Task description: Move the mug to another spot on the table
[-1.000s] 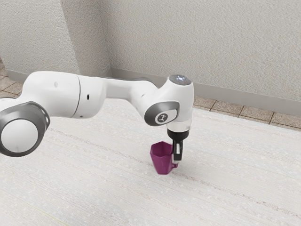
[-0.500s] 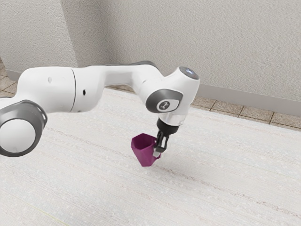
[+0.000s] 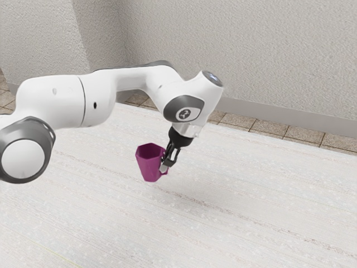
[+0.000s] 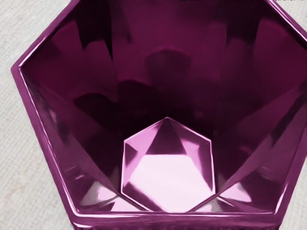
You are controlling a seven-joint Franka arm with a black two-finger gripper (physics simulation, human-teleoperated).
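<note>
A purple faceted mug (image 3: 149, 162) hangs tilted a little above the pale table (image 3: 251, 212), left of the table's middle in the exterior view. My black gripper (image 3: 166, 163) is shut on its right side, at the handle and rim, with the arm slanting down from the upper left. In the wrist view the mug (image 4: 163, 120) is seen from above, open-mouthed, with its hexagonal bottom showing and nothing inside.
The table's pale surface stretches wide on all sides of the mug. A grey wall with a baseboard (image 3: 279, 111) and a strip of brown tiled floor (image 3: 301, 134) run behind the table's far edge.
My gripper has carried the mug toward the exterior view's left and slightly up off the table, and the mug now tilts more than a second ago.
</note>
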